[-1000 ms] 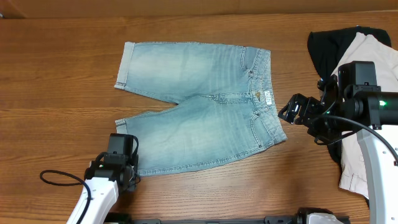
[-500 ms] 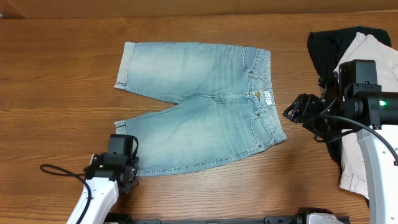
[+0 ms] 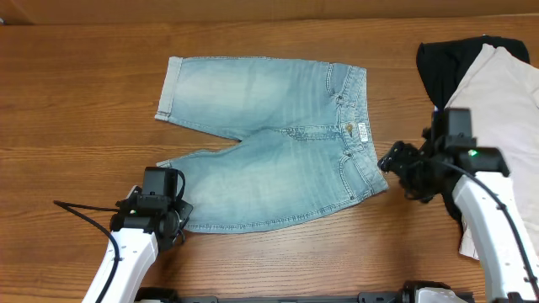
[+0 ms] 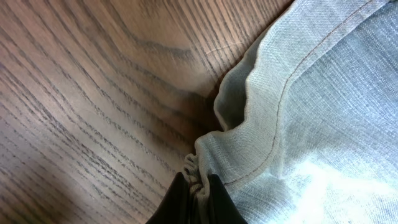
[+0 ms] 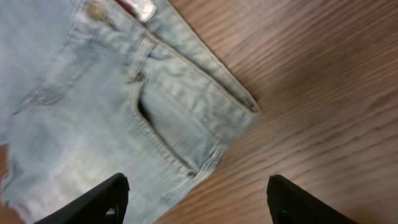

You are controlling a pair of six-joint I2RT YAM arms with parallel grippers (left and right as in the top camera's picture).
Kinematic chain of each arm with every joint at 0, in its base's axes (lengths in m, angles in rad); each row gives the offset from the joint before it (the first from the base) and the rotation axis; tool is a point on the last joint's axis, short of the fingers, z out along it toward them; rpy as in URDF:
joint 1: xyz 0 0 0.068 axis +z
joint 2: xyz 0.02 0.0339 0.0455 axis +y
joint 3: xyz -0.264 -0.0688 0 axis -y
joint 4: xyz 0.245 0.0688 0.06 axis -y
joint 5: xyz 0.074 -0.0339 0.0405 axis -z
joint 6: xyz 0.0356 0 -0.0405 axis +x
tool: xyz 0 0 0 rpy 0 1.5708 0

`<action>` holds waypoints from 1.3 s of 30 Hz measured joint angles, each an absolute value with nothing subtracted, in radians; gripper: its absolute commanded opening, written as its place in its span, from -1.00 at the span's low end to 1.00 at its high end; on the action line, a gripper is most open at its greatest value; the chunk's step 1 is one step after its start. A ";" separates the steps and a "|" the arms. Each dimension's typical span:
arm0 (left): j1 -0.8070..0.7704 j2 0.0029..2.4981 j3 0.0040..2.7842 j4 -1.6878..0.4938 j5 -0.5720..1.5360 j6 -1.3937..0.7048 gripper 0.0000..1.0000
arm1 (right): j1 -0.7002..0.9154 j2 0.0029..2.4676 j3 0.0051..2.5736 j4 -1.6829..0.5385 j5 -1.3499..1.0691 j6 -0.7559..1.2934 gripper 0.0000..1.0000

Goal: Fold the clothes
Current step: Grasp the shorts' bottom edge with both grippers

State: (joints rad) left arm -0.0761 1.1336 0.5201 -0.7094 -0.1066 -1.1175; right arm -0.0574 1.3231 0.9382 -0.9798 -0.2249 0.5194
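Note:
The light-blue denim shorts (image 3: pixel 269 143) lie flat in the middle of the table, waistband to the right, legs to the left. My left gripper (image 3: pixel 173 217) is shut on the hem corner of the near leg (image 4: pixel 249 146), the cloth bunched between its fingers (image 4: pixel 198 186). My right gripper (image 3: pixel 392 162) is open and empty, just right of the waistband's near corner. In the right wrist view its fingers (image 5: pixel 198 198) straddle the front pocket corner (image 5: pixel 186 143) above the cloth.
A black garment (image 3: pixel 450 63) and cream-beige trousers (image 3: pixel 505 101) lie piled at the right edge, behind my right arm. Bare wooden table (image 3: pixel 76 109) shows left of the shorts and along the front.
My left gripper moved up to the near leg's hem and shut on it. My right arm shifted down and left towards the waistband corner.

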 measured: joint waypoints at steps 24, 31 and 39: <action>-0.076 1.134 0.521 -0.752 -0.093 -1.099 -0.92 | 0.084 1.340 0.610 -0.550 -0.144 0.612 0.17; -0.076 1.134 0.521 -0.759 -0.094 -1.099 -0.92 | 0.092 1.420 0.607 -0.521 -0.106 0.641 0.11; -0.076 1.134 0.522 -0.764 -0.095 -1.091 -0.92 | 0.090 1.467 0.626 -0.484 -0.074 0.653 -0.93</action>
State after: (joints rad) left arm -0.0761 1.1336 0.5217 -0.7635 -0.0948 -1.0908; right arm 0.0898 1.4673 0.6258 -0.4839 -0.0742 0.6525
